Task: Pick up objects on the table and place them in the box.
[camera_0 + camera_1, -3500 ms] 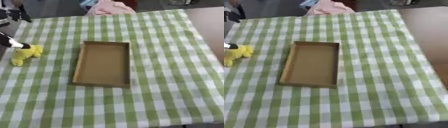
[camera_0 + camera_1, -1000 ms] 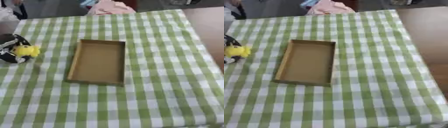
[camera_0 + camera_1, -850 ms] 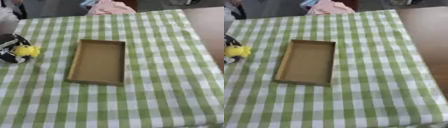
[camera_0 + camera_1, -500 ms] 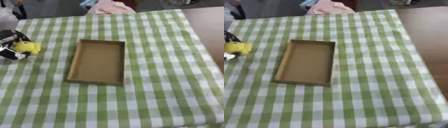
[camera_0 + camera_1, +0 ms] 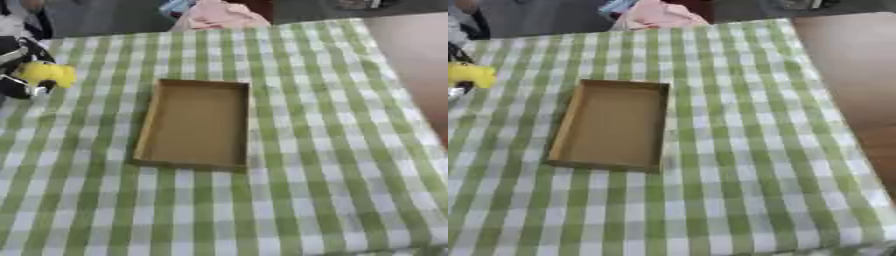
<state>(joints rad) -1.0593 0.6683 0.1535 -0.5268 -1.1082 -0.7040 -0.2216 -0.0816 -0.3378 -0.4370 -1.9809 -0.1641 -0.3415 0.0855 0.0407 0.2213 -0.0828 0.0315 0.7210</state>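
Yellow toy [image 5: 48,73] gripped by curled left hand [image 5: 17,67].

- Green-and-white checked tablecloth [image 5: 332,150]
- Plain brown cardboard box [image 5: 197,122]
- Yellow toy [image 5: 48,73]
- Black hand [image 5: 16,70]
- Pink cloth [image 5: 223,15]

Box [image 5: 196,124] sits on the cloth-covered desk [image 5: 332,150], left of frame centre, long side running toward the far edge, nothing inside it. Toy [image 5: 45,74] at the frame's left edge, level with the box's far end and well apart from it, with the left hand [image 5: 19,70] wrapped round it from the left. Bundle of fabric [image 5: 219,15] at top centre, behind the desk's far edge. Bare wooden tabletop [image 5: 859,75] along the right side, beyond the desk.
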